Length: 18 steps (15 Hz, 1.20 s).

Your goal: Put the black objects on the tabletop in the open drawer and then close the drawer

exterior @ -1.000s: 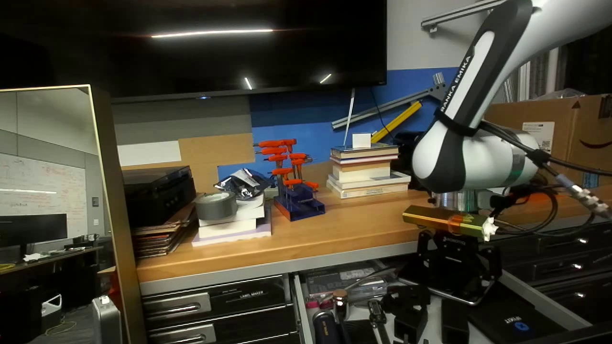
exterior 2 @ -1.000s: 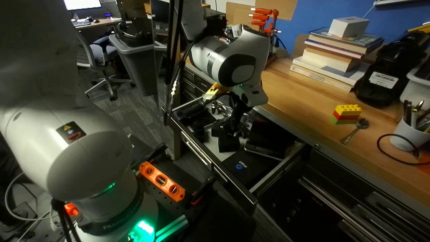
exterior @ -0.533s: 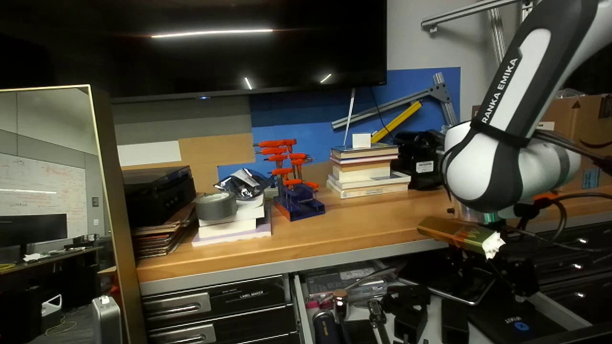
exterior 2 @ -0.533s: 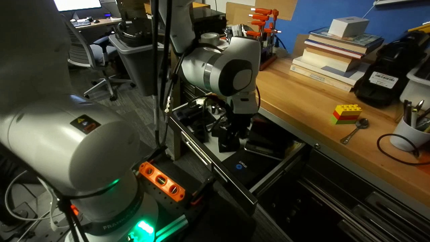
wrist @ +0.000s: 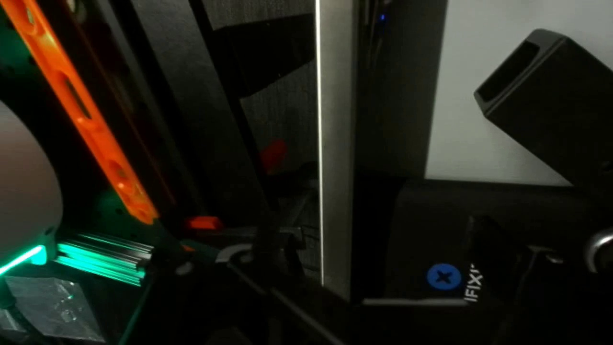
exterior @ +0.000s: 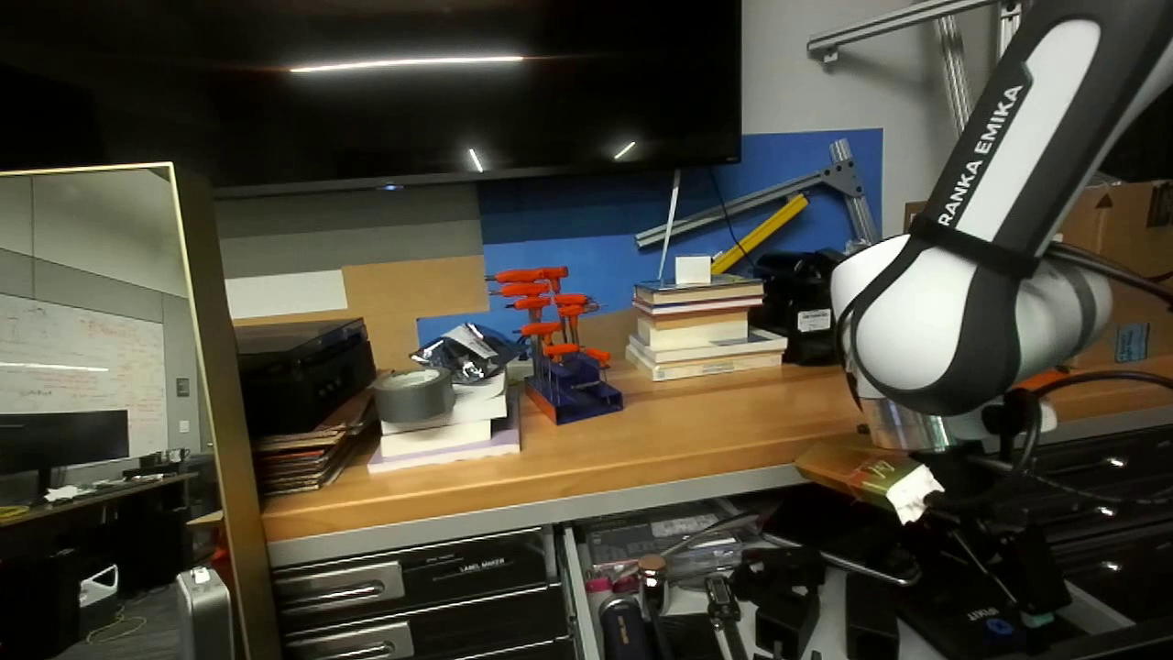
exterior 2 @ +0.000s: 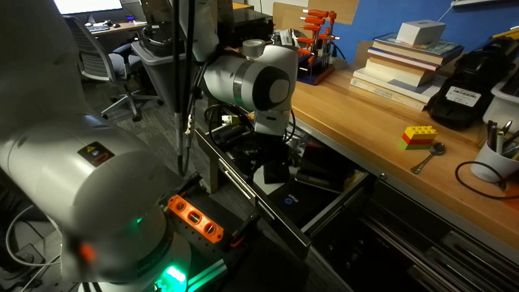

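Note:
The drawer (exterior 2: 239, 184) is open below the wooden tabletop (exterior 2: 344, 109); its pale front edge (wrist: 337, 143) runs up the wrist view. Two black objects, squat blocks, lie inside: one (exterior: 871, 619) and another (exterior: 786, 610). One black block with a hollow end (wrist: 550, 100) shows at the right of the wrist view. My gripper (wrist: 383, 235) is open with nothing between its fingers. In the wrist view one finger lies left of the drawer's front edge, the other over the iFixit box (wrist: 421, 230). In an exterior view the gripper (exterior 2: 263, 156) is dark and hard to make out.
A flat black device (exterior 2: 318, 180) and several tools (exterior: 724, 610) also lie in the drawer. An orange level (exterior 2: 195, 219) is by the robot base. Books (exterior 2: 401, 77), a toy brick stack (exterior 2: 419, 138) and a spoon (exterior 2: 425, 158) are on the tabletop.
My gripper has turned and moved toward the drawer's front, going right in an exterior view. The arm has shifted with it. The blocks in the drawer have not visibly moved.

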### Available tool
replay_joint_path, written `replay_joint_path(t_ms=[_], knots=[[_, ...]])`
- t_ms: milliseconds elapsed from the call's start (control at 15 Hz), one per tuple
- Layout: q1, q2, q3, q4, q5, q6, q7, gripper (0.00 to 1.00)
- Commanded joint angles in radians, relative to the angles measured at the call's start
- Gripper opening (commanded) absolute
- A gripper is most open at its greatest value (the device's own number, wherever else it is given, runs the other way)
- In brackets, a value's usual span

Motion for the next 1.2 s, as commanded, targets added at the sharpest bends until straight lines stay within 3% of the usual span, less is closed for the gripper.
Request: replay_joint_path(t_ms=[0, 733, 1133], knots=[[-0.065, -0.041, 0.083, 0.003, 0.102, -0.071, -0.027, 1.0], [-0.16, 0.043, 0.101, 0.004, 0.359, 0.045, -0.212, 1.0], [-0.183, 0.103, 0.087, 0.003, 0.372, 0.008, -0.184, 1.0]])
